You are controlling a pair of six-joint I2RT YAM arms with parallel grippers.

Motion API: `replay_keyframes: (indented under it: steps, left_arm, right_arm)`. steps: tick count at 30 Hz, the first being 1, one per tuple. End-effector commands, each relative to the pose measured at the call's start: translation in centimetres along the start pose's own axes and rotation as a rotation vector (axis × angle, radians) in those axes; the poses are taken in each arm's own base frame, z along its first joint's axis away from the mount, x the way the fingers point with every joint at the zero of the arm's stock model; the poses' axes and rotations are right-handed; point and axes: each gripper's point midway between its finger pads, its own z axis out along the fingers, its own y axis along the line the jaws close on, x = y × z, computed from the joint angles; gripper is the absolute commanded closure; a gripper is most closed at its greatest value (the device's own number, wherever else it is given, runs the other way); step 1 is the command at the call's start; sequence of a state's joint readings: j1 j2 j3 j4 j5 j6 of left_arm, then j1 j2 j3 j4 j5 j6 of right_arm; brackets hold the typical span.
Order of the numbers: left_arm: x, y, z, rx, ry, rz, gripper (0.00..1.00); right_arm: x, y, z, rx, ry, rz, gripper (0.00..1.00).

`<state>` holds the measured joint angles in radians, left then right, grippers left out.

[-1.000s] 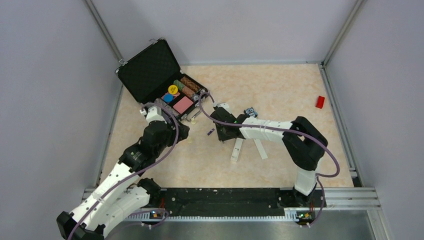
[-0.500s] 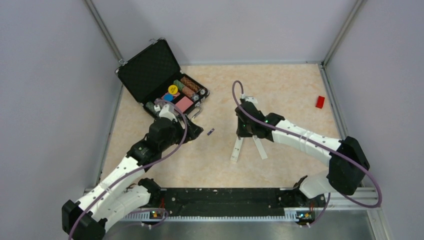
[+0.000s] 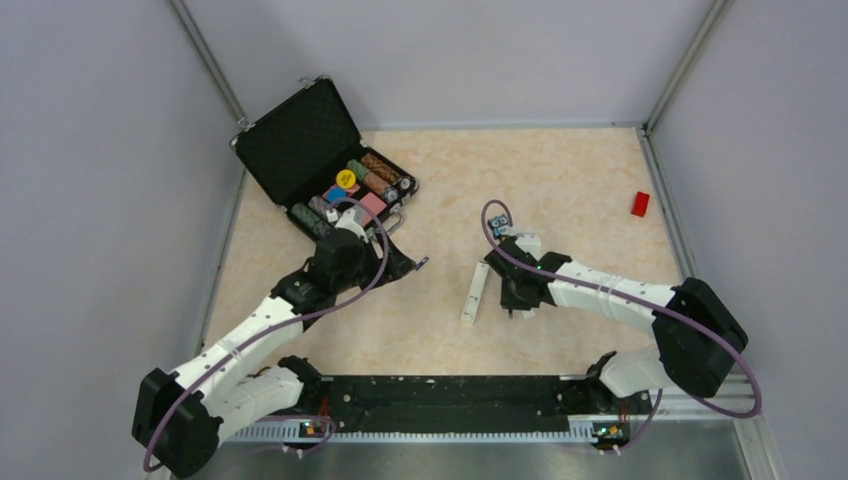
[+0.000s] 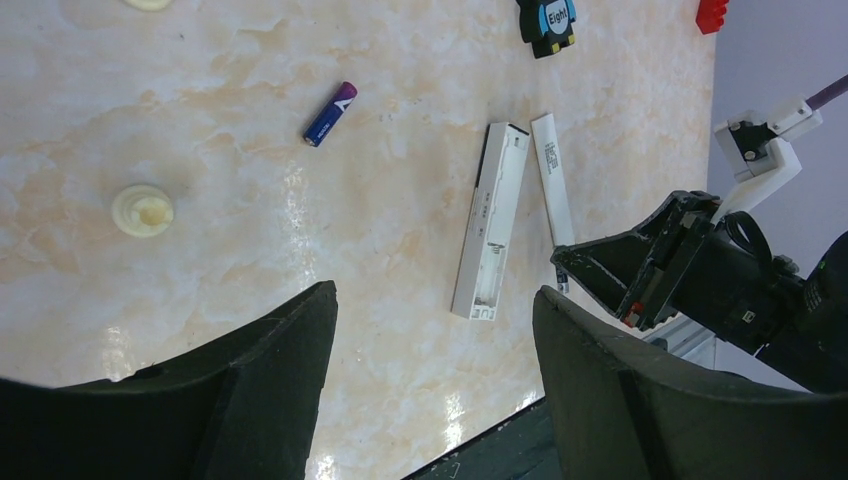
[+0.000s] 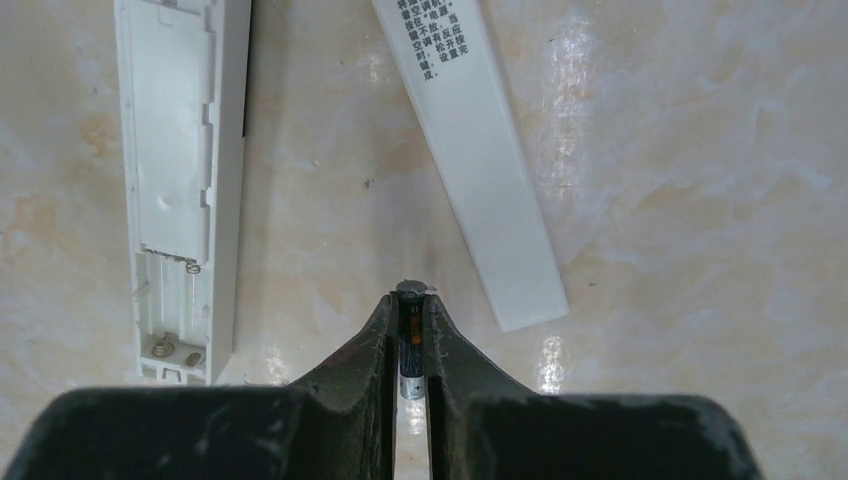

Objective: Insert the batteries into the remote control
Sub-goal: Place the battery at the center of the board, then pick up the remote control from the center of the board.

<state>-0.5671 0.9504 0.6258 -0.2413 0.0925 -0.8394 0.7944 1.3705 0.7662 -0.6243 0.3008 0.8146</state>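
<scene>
- From high overhead, looking down, we see the whole worktop (image 3: 580,190), with the remote control (image 3: 476,293) near centre.
- Our wrist views share that remote control: left from some way off, right close above it.

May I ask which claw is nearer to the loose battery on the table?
Left. The left claw is open close to the loose battery; the right claw, shut on the second battery, is beyond the remote control.

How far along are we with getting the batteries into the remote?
Done: the flat white back cover lies beside the slim white remote control, whose bay is open and empty. In hand: the right gripper is shut on one small dark cylindrical battery. Remaining: seating it, then the second purple battery, loose on the table near the open left gripper.
</scene>
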Motion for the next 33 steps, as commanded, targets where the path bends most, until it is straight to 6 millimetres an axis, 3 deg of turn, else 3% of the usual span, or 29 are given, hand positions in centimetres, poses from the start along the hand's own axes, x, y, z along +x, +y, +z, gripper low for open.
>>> replay_keyframes:
  steps: [1, 9, 13, 19, 24, 26, 28, 33]
  left_arm:
    - [-1.5, -1.5, 0.1, 0.045, -0.041, 0.013, 0.24]
    - [-2.2, -1.2, -0.1, 0.010, -0.062, 0.015, 0.24]
    - [-2.9, -0.9, -0.2, -0.013, -0.101, 0.011, 0.24]
    - [-4.5, 0.7, -1.1, -0.111, -0.193, 0.021, 0.23]
    - [-4.9, 1.1, -2.1, -0.130, -0.213, 0.046, 0.21]
    - [-4.8, 1.1, -2.4, -0.118, -0.215, 0.052, 0.13]
    - [-4.5, 1.3, -2.5, -0.115, -0.211, 0.060, 0.02]
    - [-3.8, 1.9, -2.8, -0.116, -0.199, 0.073, 0.01]
  right_arm:
    - [-1.6, 0.9, 0.5, -0.011, -0.050, 0.038, 0.88]
    - [-2.4, 1.5, 0.3, -0.006, -0.054, 0.035, 0.76]
    - [-3.7, 1.7, -1.0, -0.009, -0.090, 0.042, 0.64]
    - [-6.3, 4.5, -2.8, -0.083, -0.135, 0.075, 0.42]
    - [-6.6, 7.0, -1.3, -0.095, -0.102, 0.095, 0.32]
    - [-6.4, 7.6, 0.1, -0.075, -0.080, 0.094, 0.30]
    - [-6.3, 8.1, 1.0, -0.062, -0.062, 0.094, 0.30]
    - [-5.9, 8.4, 2.8, -0.019, -0.038, 0.114, 0.33]
